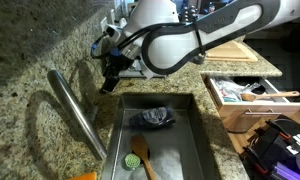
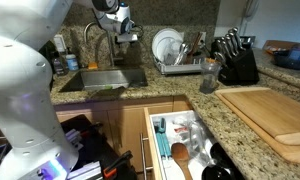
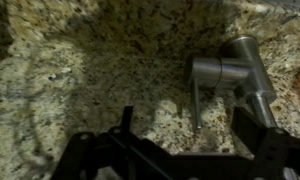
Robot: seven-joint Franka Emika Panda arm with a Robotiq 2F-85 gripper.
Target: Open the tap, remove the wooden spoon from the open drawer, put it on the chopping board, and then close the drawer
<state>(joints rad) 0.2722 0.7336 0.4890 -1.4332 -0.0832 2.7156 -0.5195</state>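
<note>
Tap (image 3: pixel 235 72) just ahead of the wide-spread pincer (image 3: pixel 172 142), apart

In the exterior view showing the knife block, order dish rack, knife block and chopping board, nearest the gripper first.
From the gripper:
1. dish rack, beside the sink.
2. knife block, farther along.
3. chopping board, foreground counter.

My gripper (image 1: pixel 110 78) hangs over the countertop (image 1: pixel 30 50), near a corner of the sink (image 1: pixel 202 135). In the wrist view the tap (image 3: pixel 230 72) stands just ahead of my fingers, off to one side. Its spout slants along the sink's edge nearest me. A cloth (image 1: pixel 153 117) and a broad spoon (image 1: pixel 140 152) lie in the sink. Across the sink, well apart from me, the drawer (image 1: pixel 245 95) juts out below the counter, and the chopping board (image 1: pixel 235 48) lies on the counter near it.
</note>
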